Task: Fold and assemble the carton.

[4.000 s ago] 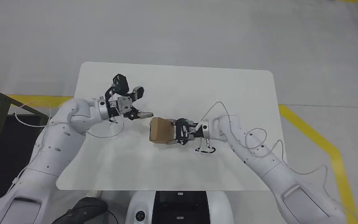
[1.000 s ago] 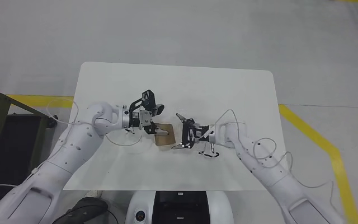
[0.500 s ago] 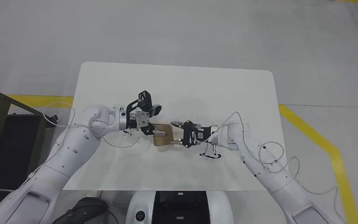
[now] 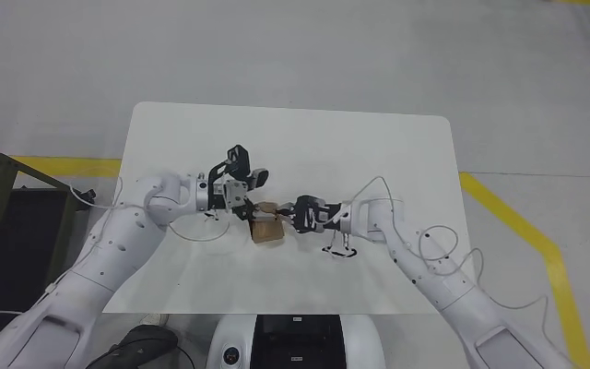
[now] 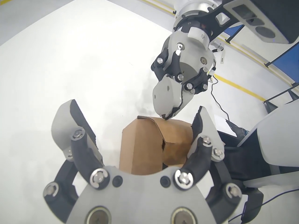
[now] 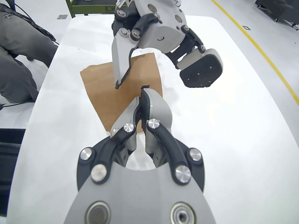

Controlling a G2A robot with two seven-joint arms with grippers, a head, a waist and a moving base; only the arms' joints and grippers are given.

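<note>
A small brown carton (image 4: 265, 229) lies on the white table (image 4: 369, 157) between both arms. In the left wrist view the carton (image 5: 140, 145) shows a partly folded flap on its end. My left gripper (image 4: 247, 205) is open and straddles it (image 5: 136, 108); in the right wrist view one finger (image 6: 120, 71) of the left gripper (image 6: 158, 83) rests on the carton's (image 6: 102, 94) broad face. My right gripper (image 6: 143, 89) is shut, its tip touching the carton's edge. The left wrist view shows the right gripper (image 5: 167, 115) poking the flap's top edge.
A black cable loop (image 4: 339, 249) hangs from the right arm's wrist. A green cart (image 6: 77, 8) stands off the table's left end. Bare table surface stretches behind and to both sides of the carton.
My right gripper went from partly open to shut against the carton. The carton shifted slightly toward the front edge. My left gripper stayed open at the carton.
</note>
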